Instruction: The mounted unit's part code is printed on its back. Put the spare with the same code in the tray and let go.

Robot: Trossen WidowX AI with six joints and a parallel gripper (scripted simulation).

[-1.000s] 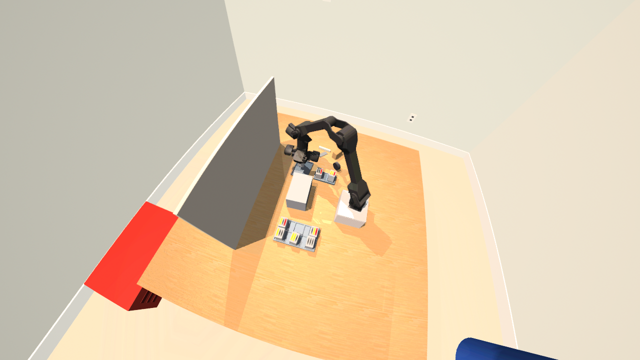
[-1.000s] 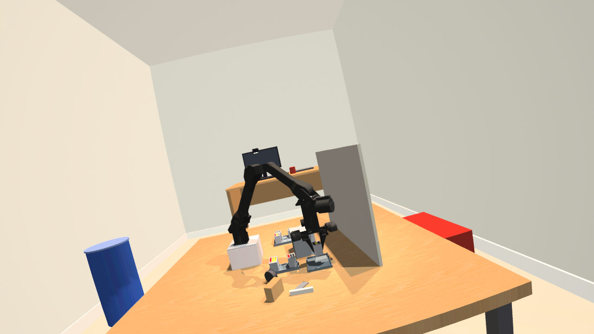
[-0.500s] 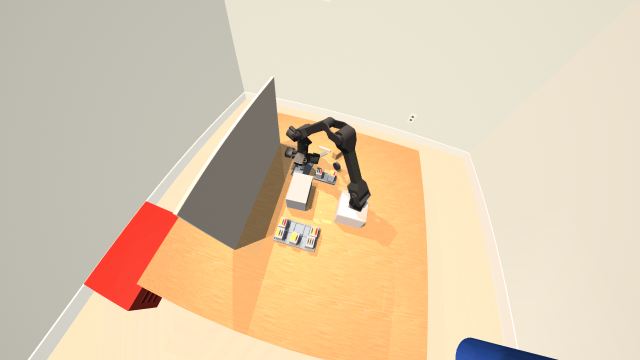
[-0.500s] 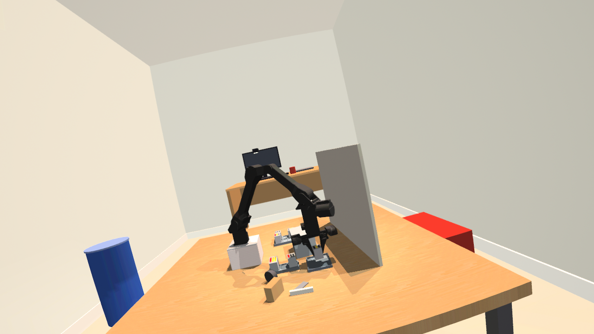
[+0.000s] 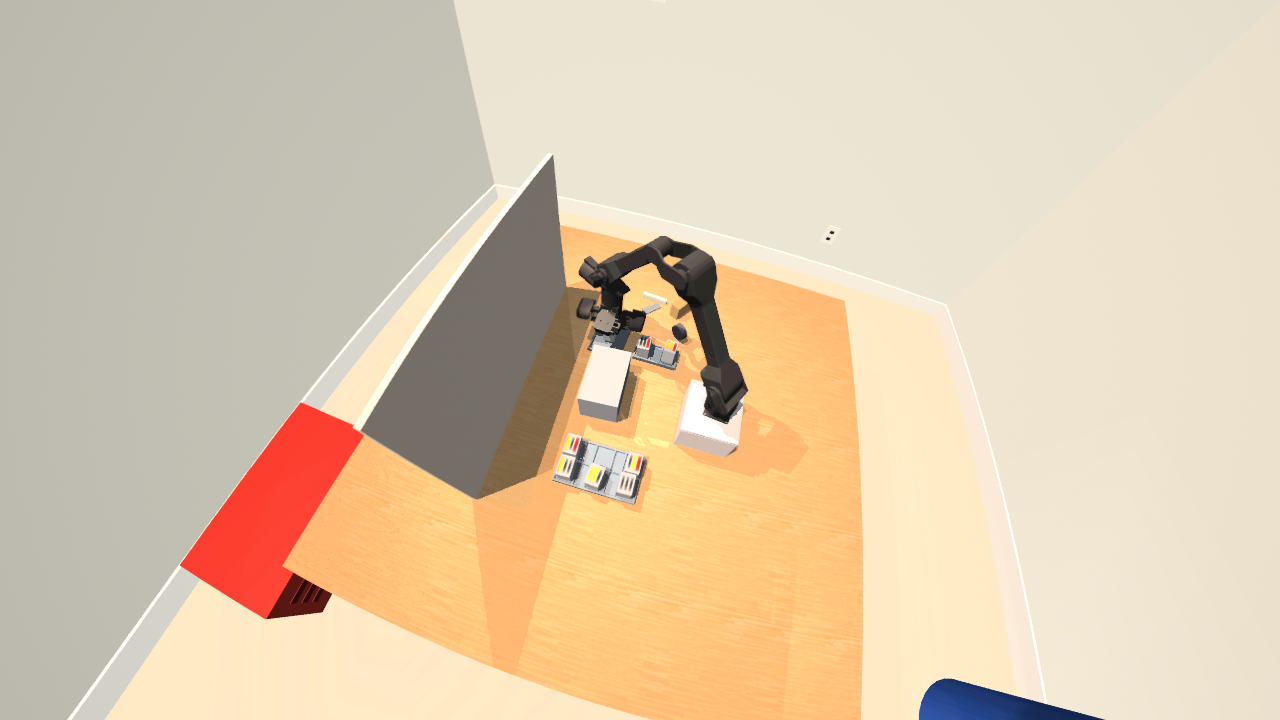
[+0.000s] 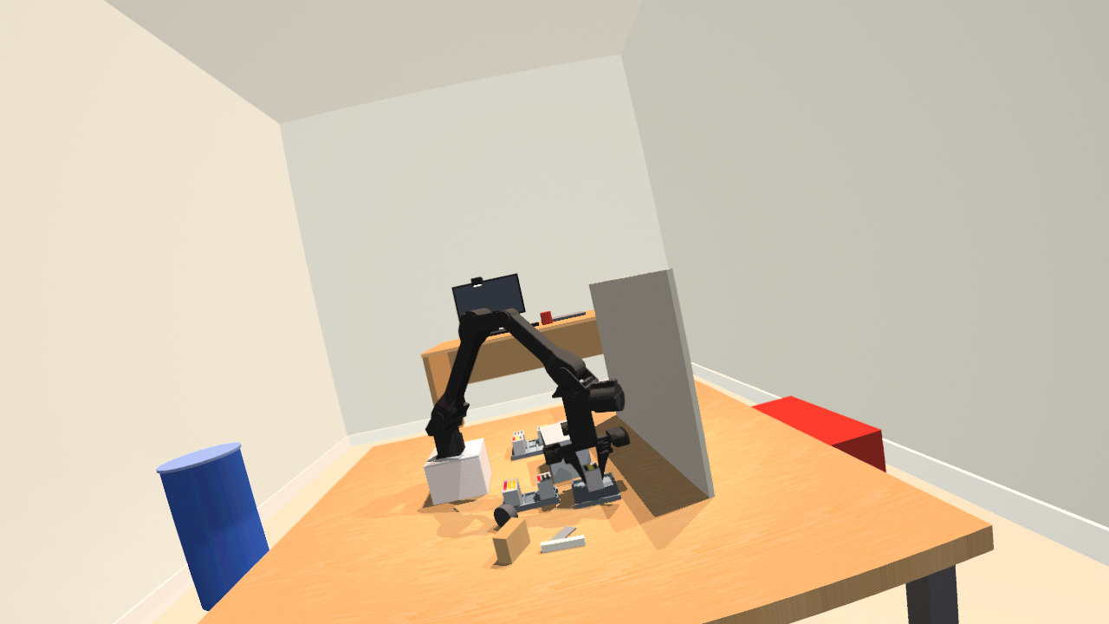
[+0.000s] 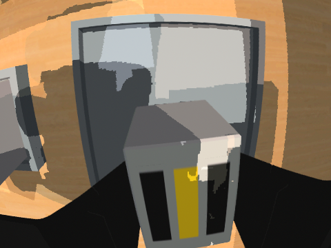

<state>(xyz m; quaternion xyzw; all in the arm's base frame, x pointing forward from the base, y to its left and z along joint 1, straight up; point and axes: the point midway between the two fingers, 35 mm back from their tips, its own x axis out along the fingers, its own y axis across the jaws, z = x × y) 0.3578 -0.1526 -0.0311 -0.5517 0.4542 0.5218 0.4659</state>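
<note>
My gripper (image 6: 593,470) (image 7: 178,160) is shut on a grey spare (image 6: 593,480) (image 7: 186,153) with a yellow stripe between two black ones. It holds the spare upright, low over or in the grey tray (image 6: 599,503) (image 7: 76,89). I cannot tell whether its base touches the tray floor. A small rack (image 6: 539,503) beside the tray bears two striped units. A larger rack (image 5: 604,454) holds several more striped units. A pale block (image 5: 606,368) with a grey side stands between the racks; it may be the mounted unit. No code on its back shows.
A tall grey panel (image 5: 483,358) (image 6: 651,372) stands close beside the tray. A dark round piece (image 5: 679,331) (image 6: 504,513), a brown block (image 5: 678,309) (image 6: 509,542) and a white bar (image 6: 561,543) lie near the small rack. The arm's white base box (image 5: 707,437) (image 6: 458,477) stands opposite the panel.
</note>
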